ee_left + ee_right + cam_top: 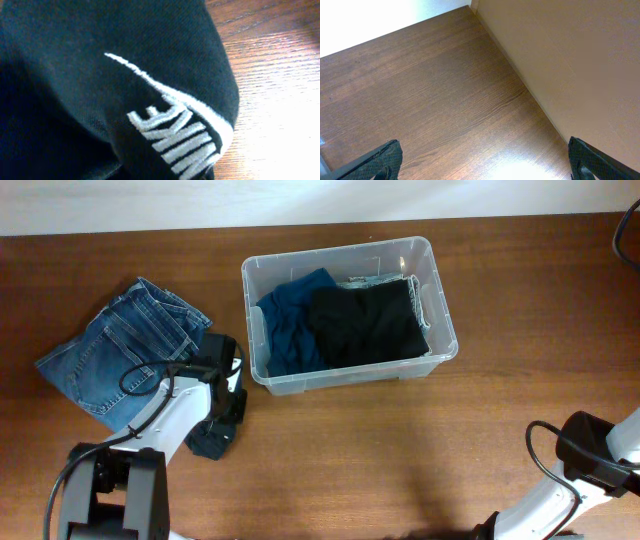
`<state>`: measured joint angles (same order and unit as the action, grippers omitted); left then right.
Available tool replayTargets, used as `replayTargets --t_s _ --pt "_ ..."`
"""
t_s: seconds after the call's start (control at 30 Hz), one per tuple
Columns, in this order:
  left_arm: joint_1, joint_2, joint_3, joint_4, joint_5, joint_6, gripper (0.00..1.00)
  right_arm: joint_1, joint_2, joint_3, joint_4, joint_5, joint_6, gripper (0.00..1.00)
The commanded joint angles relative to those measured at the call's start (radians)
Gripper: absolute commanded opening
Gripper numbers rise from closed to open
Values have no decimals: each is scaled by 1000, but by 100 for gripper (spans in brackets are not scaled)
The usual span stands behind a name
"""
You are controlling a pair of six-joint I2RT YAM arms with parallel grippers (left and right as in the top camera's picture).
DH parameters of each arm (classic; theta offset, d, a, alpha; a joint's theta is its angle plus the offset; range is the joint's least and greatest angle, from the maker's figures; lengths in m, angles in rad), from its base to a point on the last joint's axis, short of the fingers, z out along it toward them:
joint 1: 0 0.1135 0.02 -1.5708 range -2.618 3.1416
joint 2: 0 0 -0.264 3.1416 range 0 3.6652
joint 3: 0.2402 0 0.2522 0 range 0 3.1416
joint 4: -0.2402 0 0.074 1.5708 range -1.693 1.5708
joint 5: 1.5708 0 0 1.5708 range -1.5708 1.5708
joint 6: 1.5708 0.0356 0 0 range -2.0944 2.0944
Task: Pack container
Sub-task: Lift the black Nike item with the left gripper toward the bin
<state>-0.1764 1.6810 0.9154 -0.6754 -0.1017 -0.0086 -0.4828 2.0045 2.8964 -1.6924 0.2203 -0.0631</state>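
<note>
The clear container (446,320) stands at the table's back centre. Inside it lie a dark blue garment (292,320) and a black garment (366,326). My left gripper (222,420) points down onto a small black garment (207,445) on the table, in front of the container's left end. In the left wrist view that black garment (100,75), with a white stitched logo (175,125), fills the frame and hides the fingers. My right gripper (485,162) stands open over bare wood at the table's front right, with nothing between its fingertips (385,160).
Folded blue jeans (120,350) lie on the table at the left, just behind my left arm. A pale wall (570,60) rises beside the table edge in the right wrist view. The right arm (595,455) sits at the front right corner.
</note>
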Motion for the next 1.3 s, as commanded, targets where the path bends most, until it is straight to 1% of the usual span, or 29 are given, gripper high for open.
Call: replayTargets --t_s 0.0,0.13,0.23,0.3,0.5,0.63,0.8,0.9,0.93,1.0,1.07,1.27 --pt "2 28 -10 -67 44 -6 1 -2 1 -2 -6 8 1 98" --pt "2 -5 90 -154 42 -21 1 -2 1 -2 -6 8 1 98" --pt "2 -32 181 -226 -6 -111 1 -2 1 -2 -6 8 1 98" --pt "2 -53 249 -270 -20 -136 1 -2 1 -2 -6 8 1 98" --pt "1 -116 468 -392 -18 -209 1 -2 1 -2 -6 8 1 98" --pt "0 -147 596 -432 13 -216 1 -2 1 -2 -6 8 1 98" --pt "-19 -154 681 -425 80 -262 1 -2 1 -2 -6 8 1 98" --pt "-48 -153 685 -406 88 -353 1 -2 1 -2 -6 8 1 98" --pt "-72 -151 684 -386 114 -374 1 -2 1 -2 -6 8 1 98" --pt "-104 -151 684 -349 139 -378 1 -2 1 -2 -6 8 1 98" --pt "-152 -151 684 -295 140 -400 1 -2 1 -2 -6 8 1 98" --pt "-268 -136 684 -167 134 -407 1 -2 1 -2 -6 8 1 98"
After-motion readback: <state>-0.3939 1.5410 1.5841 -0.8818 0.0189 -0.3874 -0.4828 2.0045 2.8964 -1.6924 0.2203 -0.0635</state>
